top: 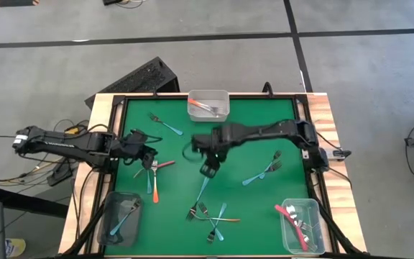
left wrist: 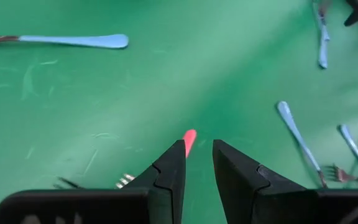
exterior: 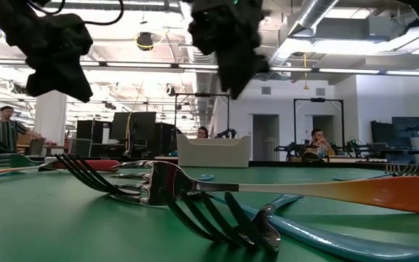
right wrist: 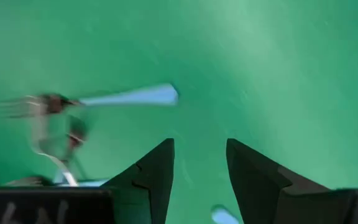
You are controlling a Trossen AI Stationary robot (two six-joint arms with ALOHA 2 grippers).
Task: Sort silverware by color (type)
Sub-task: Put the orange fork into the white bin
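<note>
We see the left pincer (top: 148, 155) well above the green bench (top: 250, 115), w/ its fingers (left wrist: 169, 177) a narrow gap apart and nothing between them; the pink tip of a red-pink fork (left wrist: 189, 139) pokes out just ahead of that gap, and an orange fork's silver tines show right beside the finger, so the red-pink fork lies under the pincer, not grasped. In the high view that same fork (top: 162, 165) lies just beside the pincer, crossing an orange fork (top: 149, 183) next to it. The right pincer (top: 209, 169) hangs mid-bench, jaws apart and empty; a blue fork (right wrist: 129, 96) lies on the mat just ahead of its fingers (right wrist: 157, 171), apart from them. Below that pincer in the high view sits a cluster of forks (top: 210, 214), blue and orange handles crossed. Further out to its side lie two blue forks (top: 264, 171), close together. Another blue fork (top: 165, 125) lies alone betw. the left pincer and the far bin (top: 208, 103), which holds an orange-handled fork. Near the left arm's base a bin (top: 121, 217) holds blue forks; near the right arm's base a third bin (top: 300, 224) has red-pink forks, one w/ its handle sticking out over the rim. In the low view a blue fork (exterior: 282, 188) lies closest to the lens, both pincers hanging above the mat.
</note>
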